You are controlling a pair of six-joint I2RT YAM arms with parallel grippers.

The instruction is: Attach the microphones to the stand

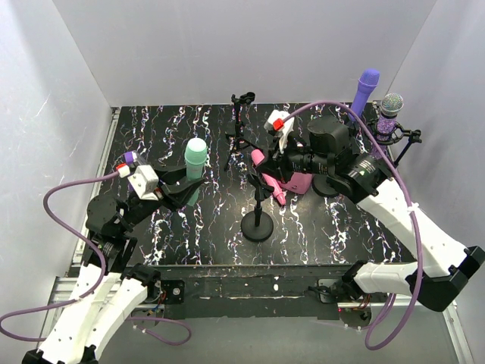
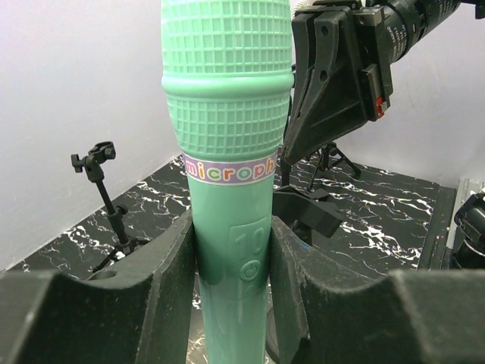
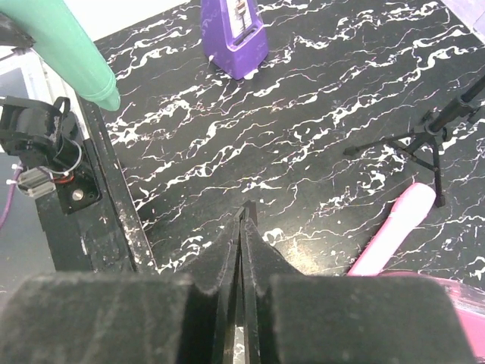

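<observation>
Though cropped, mint microphone (image 2: 227,114) label (image 2: 229,168), seemingly "microph"

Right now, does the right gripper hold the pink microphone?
No, the right gripper is shut empty and the pink microphone lies apart from it.

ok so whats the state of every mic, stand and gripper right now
mint green microphone, head up, clamped in the left gripper
pink microphone, lying on the table, unattached
glittery purple microphone, upright, clipped in a stand
plain purple microphone, upright, lower end hidden
round-base stand, clip empty
tripod stand, clip empty
right gripper, shut, holding nothing
</observation>
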